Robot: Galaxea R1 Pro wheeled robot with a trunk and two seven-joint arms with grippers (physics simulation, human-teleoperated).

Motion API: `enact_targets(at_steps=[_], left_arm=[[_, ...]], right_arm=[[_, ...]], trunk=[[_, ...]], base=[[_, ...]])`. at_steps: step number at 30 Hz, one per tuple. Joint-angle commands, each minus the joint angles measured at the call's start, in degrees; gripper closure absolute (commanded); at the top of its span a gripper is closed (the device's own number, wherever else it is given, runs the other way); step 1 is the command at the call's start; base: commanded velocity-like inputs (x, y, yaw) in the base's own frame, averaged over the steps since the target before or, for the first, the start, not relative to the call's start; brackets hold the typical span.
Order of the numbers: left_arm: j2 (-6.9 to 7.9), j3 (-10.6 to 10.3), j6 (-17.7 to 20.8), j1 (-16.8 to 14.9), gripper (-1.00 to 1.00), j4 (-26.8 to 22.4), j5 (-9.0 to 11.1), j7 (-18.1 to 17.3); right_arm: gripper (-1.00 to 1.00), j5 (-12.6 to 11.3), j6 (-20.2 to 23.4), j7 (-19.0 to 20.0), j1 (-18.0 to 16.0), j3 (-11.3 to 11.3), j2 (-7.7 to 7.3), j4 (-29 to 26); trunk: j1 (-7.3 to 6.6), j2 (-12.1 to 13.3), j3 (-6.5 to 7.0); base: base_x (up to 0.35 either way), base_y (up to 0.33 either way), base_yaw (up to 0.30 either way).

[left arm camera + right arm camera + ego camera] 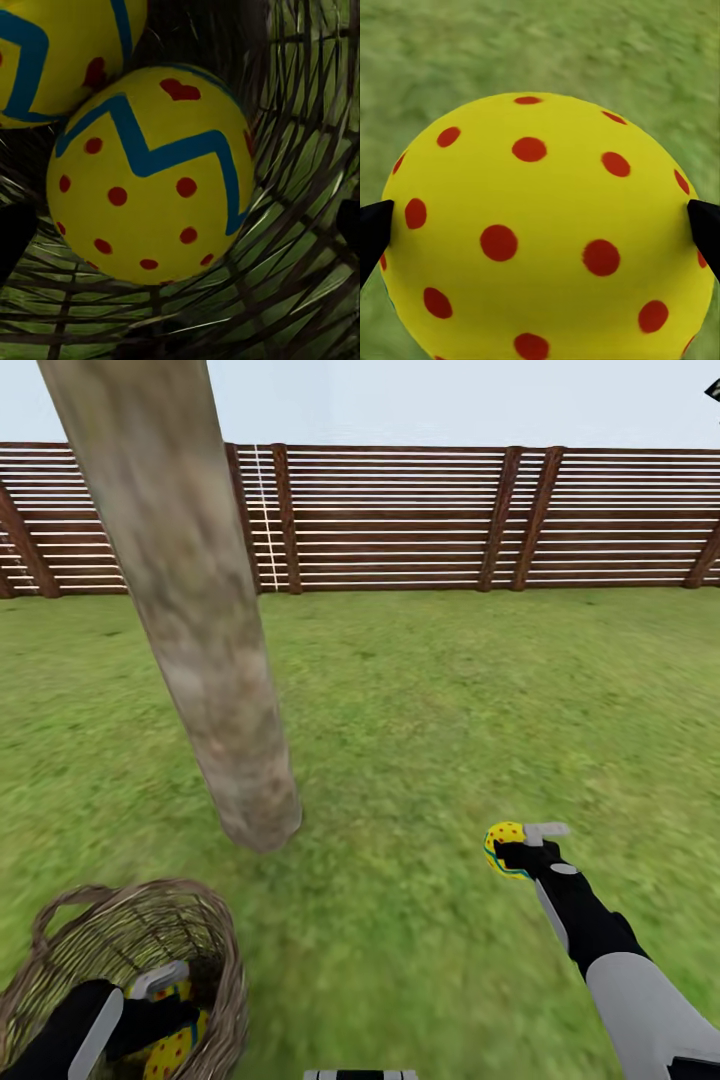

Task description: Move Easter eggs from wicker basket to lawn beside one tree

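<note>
One Easter egg is clamped in the right gripper, held above the lawn out in front of the robot, to the right of the tree. In the right wrist view this held egg sits between the two dark fingertips, which press against its sides, with blurred grass behind it.

The other two eggs lie in the wicker basket, which stands on the grass near the foot of the trunk, on the robot's left. The left gripper reaches down inside the basket right beside them; yellow, red-dotted shell shows just under it. In the left wrist view the nearer egg lies between the dark fingertips, which stand clear of its sides, so that gripper is spread and holds nothing. The second egg touches the first from behind. Both rest against the woven wall, with grass showing through the weave.

The lawn runs flat and open to a slatted wooden fence at the far edge. Pale sky shows above it.
</note>
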Motion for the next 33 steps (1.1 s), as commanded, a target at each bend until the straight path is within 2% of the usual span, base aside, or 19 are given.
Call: enact_targets(at_steps=[1,4,8,10,22,33], left_arm=[[-0.02,0.2,0.3,0.0,-1.00,0.0,-0.4,-0.5],[0.00,0.2,0.3,0.0,-1.00,0.0,-0.4,-0.5],[0.10,0.2,0.4,0.0,-1.00,0.0,-0.4,-0.5],[0.15,0.3,0.5,0.0,-1.00,-0.1,-0.5,-0.5],[0.40,0.4,0.7,0.0,-1.00,-0.1,-0.4,-0.5],[0.35,2.3,0.6,0.0,-1.00,-0.2,-0.4,-0.6]], right_arm=[[1.00,0.6,0.3,0.2,0.0,-0.1,0.07,0.0],[1.00,0.8,0.3,0.1,0.0,-0.2,0.70,0.1],[1.00,5.5,0.3,0.1,0.0,-0.2,2.01,0.1],[1.00,6.2,0.3,0.2,0.0,-0.2,2.27,0.1],[1.00,6.2,0.5,0.2,0.0,-0.2,2.28,0.1],[1.00,6.3,0.6,0.2,0.0,-0.2,2.36,0.1]], trunk=[[0.02,0.0,-0.05],[0.02,0.0,-0.05],[0.02,0.0,-0.05],[0.05,0.0,-0.27],[0.36,-0.2,-2.93],[0.64,-0.3,-5.37]], base=[[0.339,0.000,0.000],[0.343,0.000,0.000],[0.100,0.000,0.000],[0.005,0.000,0.000],[0.000,0.000,0.000],[0.000,0.000,0.000]])
